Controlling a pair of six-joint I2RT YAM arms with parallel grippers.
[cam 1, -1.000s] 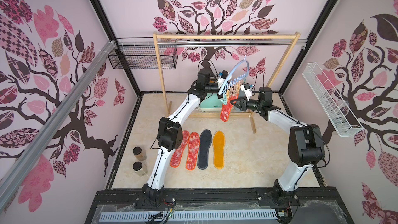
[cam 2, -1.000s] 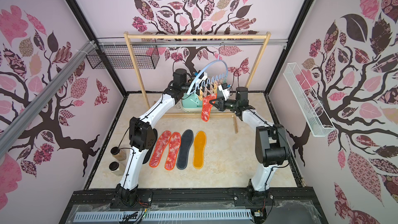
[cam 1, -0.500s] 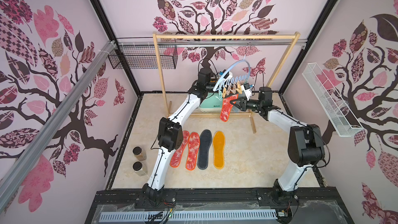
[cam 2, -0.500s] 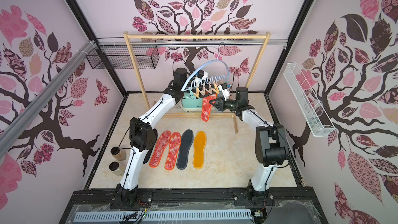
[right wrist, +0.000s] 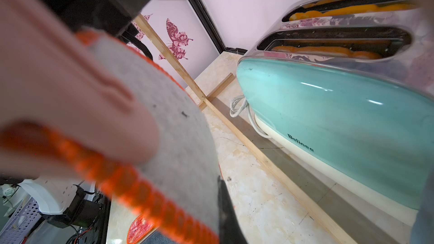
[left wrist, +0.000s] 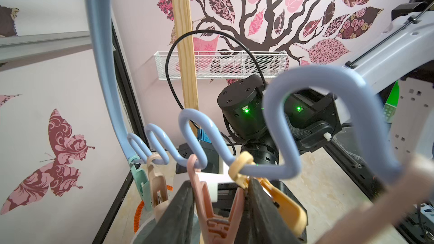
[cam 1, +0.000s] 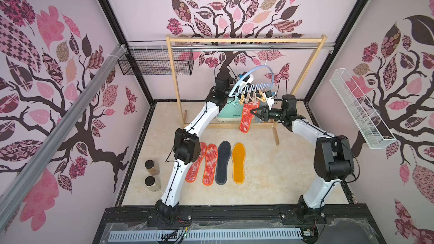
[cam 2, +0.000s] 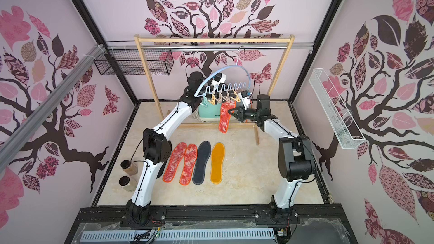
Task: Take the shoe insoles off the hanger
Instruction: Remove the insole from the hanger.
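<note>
You have a tall wooden garment rack (cam 1: 244, 40) standing at the back of the worktop (cam 1: 270, 172). Just behind its bottom rail sits a mint-green toaster (right wrist: 328, 104) with something orange in its two slots and a white cord (right wrist: 237, 106) looped at one end. Two lidded jars (cam 1: 152, 167) stand near the left edge. A black wire basket (cam 1: 155, 62) hangs on the back wall and a white one (cam 1: 359, 109) on the right wall.

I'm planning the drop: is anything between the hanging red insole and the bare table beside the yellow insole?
Nothing visible stands between them. The red insole hangs above the table; the right gripper holds it.
</note>
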